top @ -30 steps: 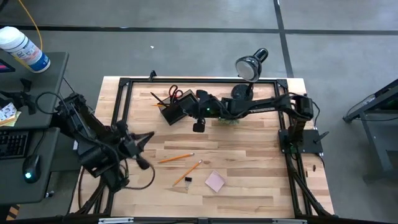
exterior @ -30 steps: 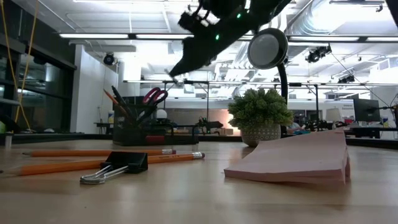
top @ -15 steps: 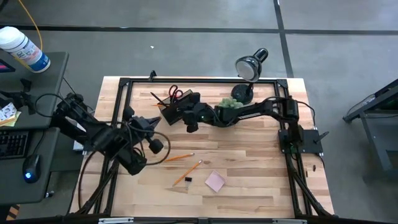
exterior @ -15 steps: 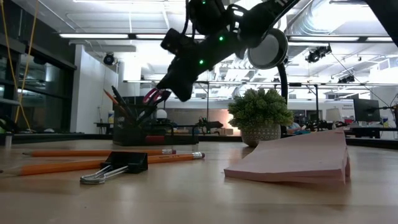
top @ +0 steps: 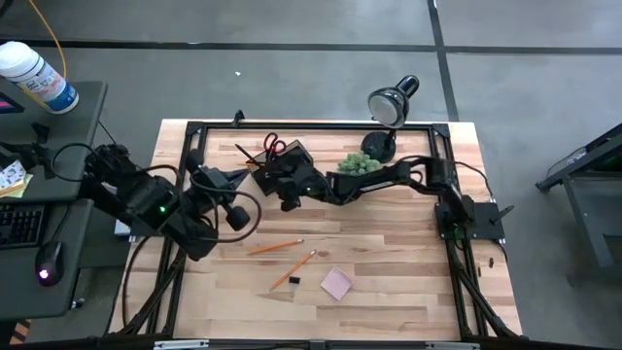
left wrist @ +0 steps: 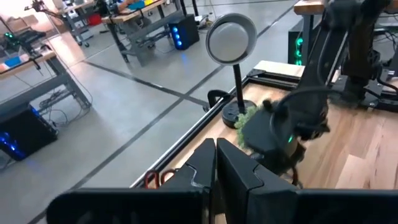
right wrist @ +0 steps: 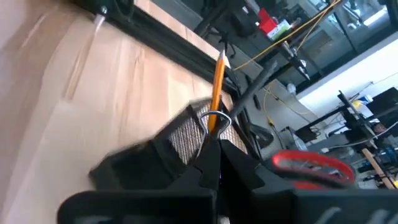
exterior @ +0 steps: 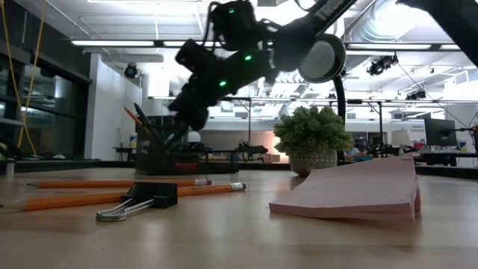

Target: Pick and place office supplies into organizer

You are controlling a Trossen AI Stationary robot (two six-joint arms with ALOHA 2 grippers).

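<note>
The dark mesh organizer [exterior: 155, 158] [top: 263, 177] stands at the far middle of the table, with red-handled scissors [top: 275, 146], pencils and pens upright in it. My right gripper [exterior: 179, 128] [right wrist: 211, 140] hangs just over its right part, slanting down, shut on a binder clip. Two pencils [top: 275, 247] [top: 297, 263], another binder clip [top: 293, 281] and a pink sticky-note pad [top: 336, 283] lie flat on the table nearer the front. My left gripper [top: 218, 179] [left wrist: 216, 167] is raised at the left, shut, holding nothing. My right gripper pinches a binder clip between its shut fingertips. The clip's wire loop [right wrist: 215, 118] sticks out past the tips; the fingers hide the rest of it. The fingers slant down from the table's right, and the clip is lifted clear, just above the organizer's mesh wall [right wrist: 183, 140].
A green plant [top: 358, 162] in a pot and a black desk lamp [top: 392, 103] stand at the far edge, right of the organizer and under my right arm. A black frame [top: 194, 131] runs around the far and side edges. Bare wood lies at the front left.
My right gripper has come down and toward the table's left, from above the plant's side to just over the organizer, rolling as it went and staying shut. My left gripper has risen and swung toward the far edge, still shut.
</note>
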